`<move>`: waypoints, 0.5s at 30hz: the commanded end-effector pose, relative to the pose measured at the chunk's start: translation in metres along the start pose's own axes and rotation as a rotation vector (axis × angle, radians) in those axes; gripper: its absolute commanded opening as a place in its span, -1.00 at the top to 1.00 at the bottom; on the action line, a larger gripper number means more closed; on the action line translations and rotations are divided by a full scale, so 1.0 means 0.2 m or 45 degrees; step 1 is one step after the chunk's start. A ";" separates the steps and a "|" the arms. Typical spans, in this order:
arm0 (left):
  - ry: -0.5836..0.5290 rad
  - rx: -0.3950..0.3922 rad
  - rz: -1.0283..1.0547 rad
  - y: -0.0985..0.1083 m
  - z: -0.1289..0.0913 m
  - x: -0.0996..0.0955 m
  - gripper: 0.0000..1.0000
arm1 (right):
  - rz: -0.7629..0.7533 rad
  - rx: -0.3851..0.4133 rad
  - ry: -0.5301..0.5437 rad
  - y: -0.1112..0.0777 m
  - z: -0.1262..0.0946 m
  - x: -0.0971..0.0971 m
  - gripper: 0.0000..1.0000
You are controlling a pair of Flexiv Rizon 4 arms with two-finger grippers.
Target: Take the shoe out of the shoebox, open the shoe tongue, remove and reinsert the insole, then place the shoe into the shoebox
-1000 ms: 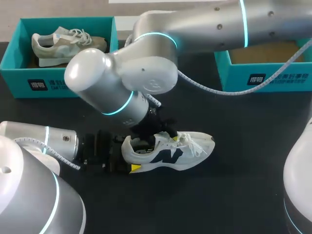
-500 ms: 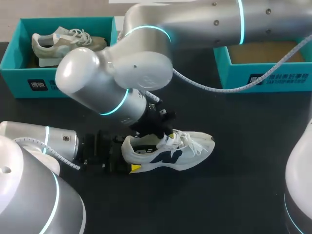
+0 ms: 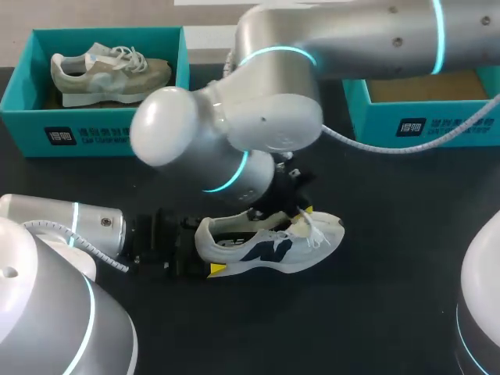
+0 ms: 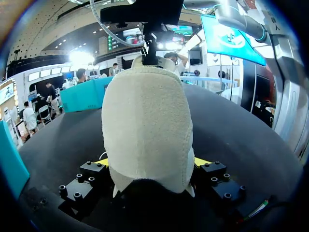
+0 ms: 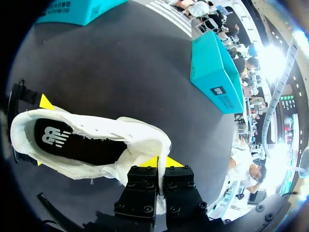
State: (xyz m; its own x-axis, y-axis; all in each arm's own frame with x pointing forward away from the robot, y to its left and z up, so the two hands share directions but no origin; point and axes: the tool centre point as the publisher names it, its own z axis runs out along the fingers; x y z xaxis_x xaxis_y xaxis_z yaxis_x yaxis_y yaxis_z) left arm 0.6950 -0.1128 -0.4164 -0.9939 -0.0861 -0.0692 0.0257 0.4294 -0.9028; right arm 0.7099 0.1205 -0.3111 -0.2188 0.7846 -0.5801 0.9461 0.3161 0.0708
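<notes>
Since the earlier frames, the right arm has shifted from above the heel opening toward the toe. The shoe [image 3: 273, 250] and the left arm have stayed in place.

**Position.** The shoe stands on its sole on the surface [image 3: 391, 297], about midway between the side edges and nearer the front edge. Its toe points toward the right edge.

**Fingers.**
- The left fingers [image 3: 201, 251] are closed on the heel from both sides, steadying the shoe.
- The right fingers [image 5: 159, 163] are closed on the tip of the tongue [image 5: 145, 145], holding it lifted away from the opening.

**Interior.** The dark insole [image 5: 77, 142] lies flat inside the shoe.

**Boxes.** The right box [image 3: 422, 125] at the back right corner shows only its cardboard floor. The left box [image 3: 78, 133] at the back left corner holds a second shoe [image 3: 109, 70].

**Progress.**
- Taking the shoe out is done.
- Opening the tongue appears to be the step in hand.
- With the insole seated, removal and reinsertion probably remain, though the pictures cannot confirm this.
- The return to the box is not yet done.
</notes>
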 end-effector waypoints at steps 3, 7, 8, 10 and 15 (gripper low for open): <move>-0.001 -0.003 0.000 0.00 0.00 0.01 1.00 | -0.044 -0.014 0.173 0.00 0.12 -0.14 1.00; -0.001 -0.003 0.000 0.00 0.00 0.01 1.00 | -0.077 -0.019 0.219 0.02 0.20 -0.16 1.00; -0.001 -0.003 0.000 0.00 0.00 0.01 1.00 | -0.080 -0.018 0.222 0.02 0.22 -0.16 1.00; -0.001 -0.003 0.000 0.00 0.00 0.01 1.00 | -0.103 -0.019 0.237 0.03 0.27 -0.16 1.00; -0.001 -0.003 0.000 0.00 0.00 0.01 1.00 | -0.113 -0.037 0.263 0.05 0.36 -0.12 0.86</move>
State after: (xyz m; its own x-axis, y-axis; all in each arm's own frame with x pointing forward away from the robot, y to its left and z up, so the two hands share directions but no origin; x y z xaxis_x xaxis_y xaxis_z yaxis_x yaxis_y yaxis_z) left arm 0.6948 -0.1159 -0.4147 -0.9939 -0.0860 -0.0687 0.0254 0.4280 -0.9034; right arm 0.7367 0.0801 -0.3427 -0.3236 0.7974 -0.5093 0.9155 0.3998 0.0443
